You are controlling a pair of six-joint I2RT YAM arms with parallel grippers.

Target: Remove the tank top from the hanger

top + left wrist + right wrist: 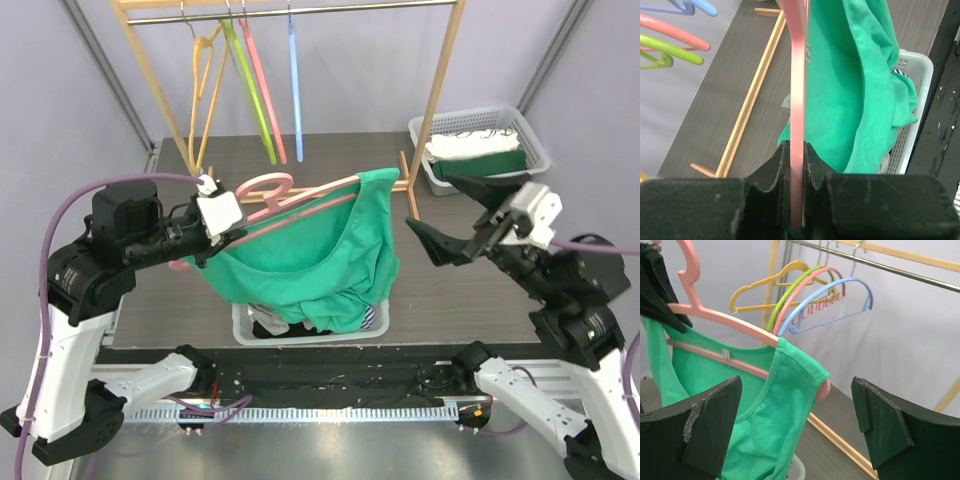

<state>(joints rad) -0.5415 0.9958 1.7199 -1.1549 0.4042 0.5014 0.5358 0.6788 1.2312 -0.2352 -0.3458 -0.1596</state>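
A green tank top (320,255) hangs on a pink hanger (290,195) held in the air above a white basket. One strap sits over the hanger's right end (824,387); the left strap side sags toward my left gripper. My left gripper (205,245) is shut on the hanger's left arm, which shows as a pink strip (797,150) squeezed between the jaws. My right gripper (455,220) is open wide and empty, just right of the top's right shoulder (800,365), apart from it.
A white basket (240,325) with clothes stands below the tank top. A wooden rack (440,80) at the back carries yellow, green, pink and blue hangers (255,90). A second white basket (525,135) with white and green cloth stands at the back right.
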